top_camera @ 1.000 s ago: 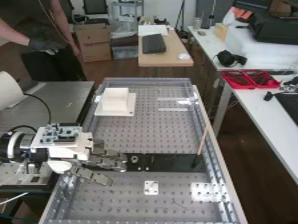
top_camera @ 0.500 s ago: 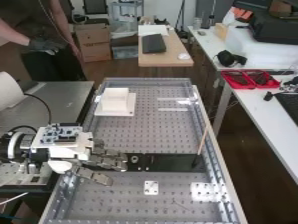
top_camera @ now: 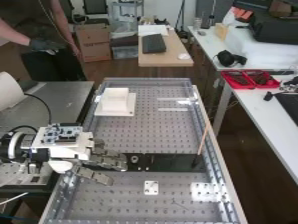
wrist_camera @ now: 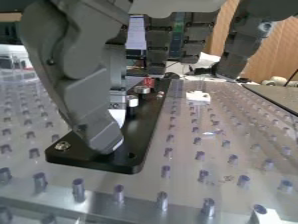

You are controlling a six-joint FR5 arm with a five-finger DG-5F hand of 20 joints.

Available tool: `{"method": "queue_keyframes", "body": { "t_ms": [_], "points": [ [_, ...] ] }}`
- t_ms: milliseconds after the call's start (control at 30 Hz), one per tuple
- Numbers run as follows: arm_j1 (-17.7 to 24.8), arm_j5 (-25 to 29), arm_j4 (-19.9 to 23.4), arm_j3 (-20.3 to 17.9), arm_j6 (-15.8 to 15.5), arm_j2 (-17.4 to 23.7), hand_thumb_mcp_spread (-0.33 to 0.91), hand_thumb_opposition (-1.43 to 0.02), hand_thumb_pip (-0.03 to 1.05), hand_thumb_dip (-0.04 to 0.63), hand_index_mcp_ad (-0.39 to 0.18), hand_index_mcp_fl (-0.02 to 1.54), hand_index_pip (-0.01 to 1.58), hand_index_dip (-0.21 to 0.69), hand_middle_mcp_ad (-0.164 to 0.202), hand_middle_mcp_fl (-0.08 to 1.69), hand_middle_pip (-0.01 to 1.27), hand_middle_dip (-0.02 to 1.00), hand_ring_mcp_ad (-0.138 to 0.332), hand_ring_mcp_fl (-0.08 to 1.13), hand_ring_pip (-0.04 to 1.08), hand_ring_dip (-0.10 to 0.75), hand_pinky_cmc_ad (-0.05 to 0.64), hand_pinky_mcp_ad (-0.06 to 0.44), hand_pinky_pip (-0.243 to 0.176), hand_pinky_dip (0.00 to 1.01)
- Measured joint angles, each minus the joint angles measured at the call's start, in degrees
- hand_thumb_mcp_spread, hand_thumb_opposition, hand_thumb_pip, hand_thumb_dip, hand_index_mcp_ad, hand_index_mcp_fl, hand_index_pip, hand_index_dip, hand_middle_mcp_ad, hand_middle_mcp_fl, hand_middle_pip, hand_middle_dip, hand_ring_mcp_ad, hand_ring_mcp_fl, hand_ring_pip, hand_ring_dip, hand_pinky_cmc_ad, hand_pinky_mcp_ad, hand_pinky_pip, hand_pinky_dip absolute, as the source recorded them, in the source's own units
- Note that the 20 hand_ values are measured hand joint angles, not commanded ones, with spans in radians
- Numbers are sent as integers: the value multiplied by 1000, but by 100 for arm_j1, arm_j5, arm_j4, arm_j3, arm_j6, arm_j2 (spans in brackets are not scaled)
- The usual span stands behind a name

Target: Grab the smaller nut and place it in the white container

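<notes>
In the high view, the hand [top_camera: 110,161] is at the left part of the flat black bar [top_camera: 174,163], its fingers spread and nearly straight. The smaller nut's position relative to them cannot be confirmed, as they cover that end of the bar. The bearing [top_camera: 134,159] stands just beyond the fingertips. Any writing on the circuit board [top_camera: 61,132] above the hand is too small to read. The high view records the white container [top_camera: 115,99] well apart from the hand, toward the bench's far end, and a thin stick [top_camera: 203,139] leaning over the bar. The wrist view records a screw [wrist_camera: 62,146] at the bar's near end and two round metal parts [wrist_camera: 132,102] past the nearest finger [wrist_camera: 83,82]; whether that finger touches anything cannot be told.
</notes>
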Motion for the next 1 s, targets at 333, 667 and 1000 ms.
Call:
{"method": "queue_keyframes", "body": {
  "t_ms": [333,667,1000],
  "points": [
    [0,1,-15,23,35,20,506,-960,620,222,-243,351,1527,19,40,106,138,286,113,0,101,138,358,293,-12,265],
    [49,3,3,38,135,100,536,-988,620,222,-269,380,1527,19,40,105,138,286,113,0,103,138,358,293,-12,265],
    [171,-65,-152,58,201,337,536,-988,620,222,-267,380,1527,19,45,105,138,286,113,0,101,138,358,293,-12,265]
  ]
}}
